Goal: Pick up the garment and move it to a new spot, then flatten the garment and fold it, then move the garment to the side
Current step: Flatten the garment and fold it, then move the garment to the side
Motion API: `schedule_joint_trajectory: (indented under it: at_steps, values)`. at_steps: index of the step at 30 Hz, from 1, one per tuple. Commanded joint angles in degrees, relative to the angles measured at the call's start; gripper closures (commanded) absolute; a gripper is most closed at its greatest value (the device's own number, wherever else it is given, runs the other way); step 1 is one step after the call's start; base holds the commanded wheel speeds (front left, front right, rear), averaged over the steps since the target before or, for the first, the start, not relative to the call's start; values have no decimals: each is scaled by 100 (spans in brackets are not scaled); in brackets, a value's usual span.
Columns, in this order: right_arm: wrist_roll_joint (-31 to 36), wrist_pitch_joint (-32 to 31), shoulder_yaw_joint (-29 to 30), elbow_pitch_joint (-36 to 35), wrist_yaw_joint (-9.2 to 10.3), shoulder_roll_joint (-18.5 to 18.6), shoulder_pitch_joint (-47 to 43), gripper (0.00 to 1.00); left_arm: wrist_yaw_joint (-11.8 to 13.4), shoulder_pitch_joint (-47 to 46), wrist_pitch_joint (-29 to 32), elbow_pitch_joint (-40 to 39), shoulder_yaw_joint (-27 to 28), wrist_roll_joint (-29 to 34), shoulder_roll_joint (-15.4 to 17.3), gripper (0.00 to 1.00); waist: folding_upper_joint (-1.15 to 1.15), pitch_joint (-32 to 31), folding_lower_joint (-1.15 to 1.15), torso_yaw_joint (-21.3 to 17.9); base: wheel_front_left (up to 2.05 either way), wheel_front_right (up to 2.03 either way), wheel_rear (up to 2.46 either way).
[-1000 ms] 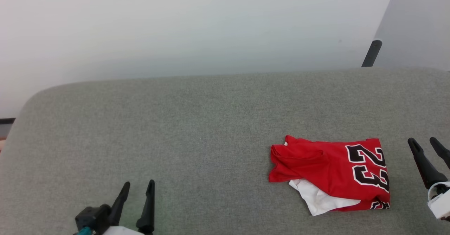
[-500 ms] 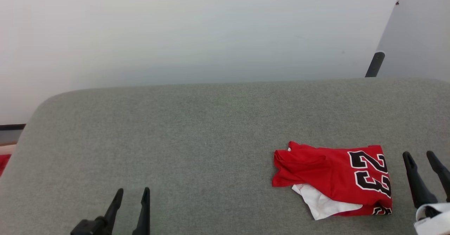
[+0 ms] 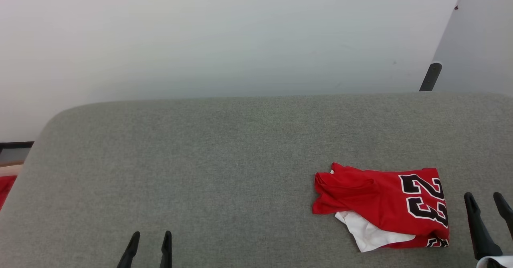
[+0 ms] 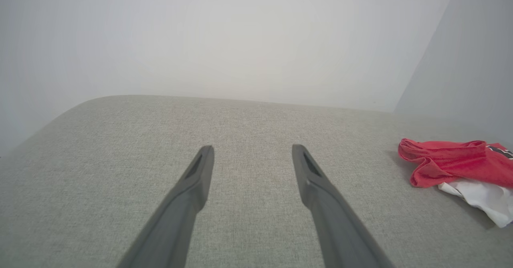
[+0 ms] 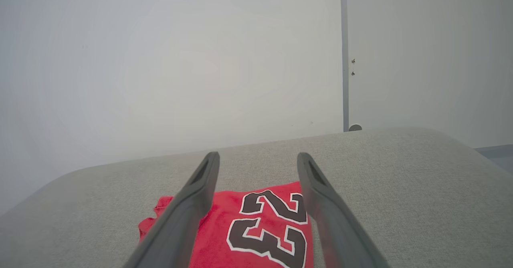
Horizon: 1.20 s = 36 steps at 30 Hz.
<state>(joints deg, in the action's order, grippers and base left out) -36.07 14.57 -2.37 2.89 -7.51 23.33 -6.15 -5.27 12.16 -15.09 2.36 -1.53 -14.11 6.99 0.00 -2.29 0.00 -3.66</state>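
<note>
The garment (image 3: pixel 380 204), a red jersey T-shirt with a black, white-outlined 23, is seen lying bunched into a rough rectangle on the right part of the grey fabric surface (image 3: pixel 200 160), well in from its far edge. The number is turned uppermost at the end nearest the right gripper (image 3: pixel 483 200). A white sleeve is left showing from under the near edge, and the red cloth at the opposite end is bunched into a loose roll.

The right gripper is held with its fingers apart and empty, just beside the numbered end but not touching it; in the right wrist view the 23 is framed between the two fingers. The left gripper (image 3: pixel 150 238) is likewise spread and empty, well apart from the garment over bare fabric.

The fold is judged not yet to be done, so the pick-up and move to a new spot is taken as the step in hand. For a clean shift, all layers should be pinched together at the numbered end, where the stack looks tidiest. Support from the left gripper at the bunched end would be advisable.
</note>
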Motion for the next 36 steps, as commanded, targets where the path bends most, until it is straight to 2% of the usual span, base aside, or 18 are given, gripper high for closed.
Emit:
schedule_joint_trajectory:
  at_steps: [1,11,28,31,36]
  values:
    - [34,-41,71,-62,5,-37,-90,0,33,85,-5,-75,-2,44,-18,0,0,12,0,10,0,0,0]
    - [101,-232,238,-221,5,-140,-158,0,62,102,-5,-160,-13,2,-27,0,0,35,0,45,0,0,0]
    - [43,-304,150,-219,5,-225,-87,0,128,58,39,-222,-105,-47,7,0,0,70,0,39,0,0,0]
    - [-32,-444,67,-193,5,-195,-48,0,137,46,41,-227,-114,-57,-5,0,0,83,0,22,0,0,0]
    - [-66,-1504,-270,-61,5,225,358,0,169,9,32,-229,-143,-119,-48,0,0,195,0,-85,0,0,0]
